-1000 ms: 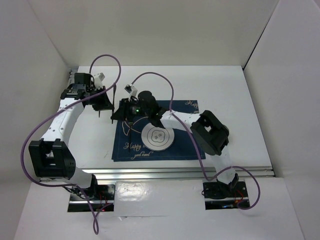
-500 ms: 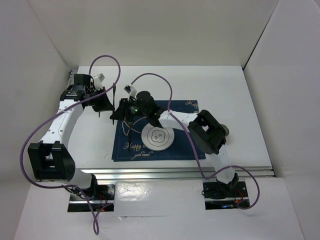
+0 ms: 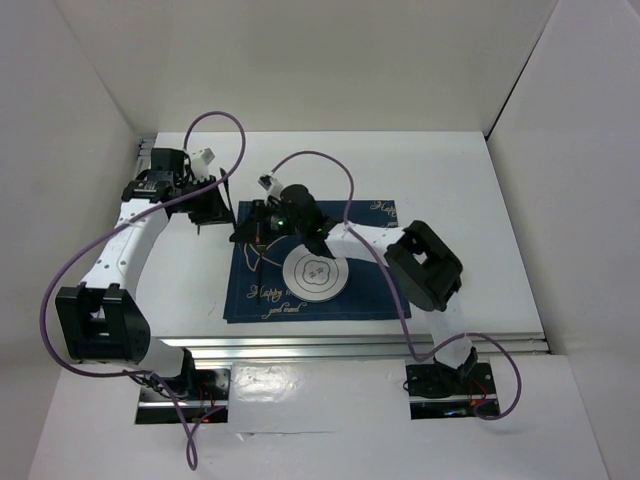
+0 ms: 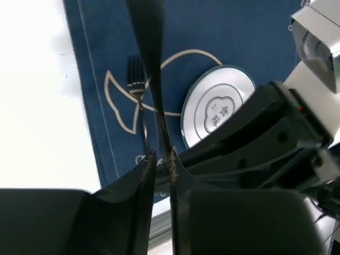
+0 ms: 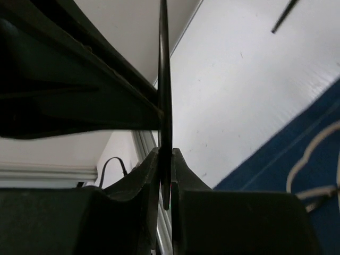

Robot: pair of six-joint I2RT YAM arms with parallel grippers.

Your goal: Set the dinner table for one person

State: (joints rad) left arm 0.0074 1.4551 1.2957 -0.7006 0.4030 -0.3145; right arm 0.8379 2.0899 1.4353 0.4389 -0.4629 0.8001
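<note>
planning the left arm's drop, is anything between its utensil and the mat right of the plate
Yes. The right gripper, shut on the same thin utensil, hangs over the mat's far left corner, and its arm runs along the plate's far side. Both lie between the left gripper and that spot.

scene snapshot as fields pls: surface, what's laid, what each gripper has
surface: white dinner table
placemat: navy, fish print
plate: white, round, on placemat
fork: flat on placemat, beside plate
left gripper: letting go of slim dark utensil, type unclear
right gripper: shut on same thin edge-on utensil, type unclear
</note>
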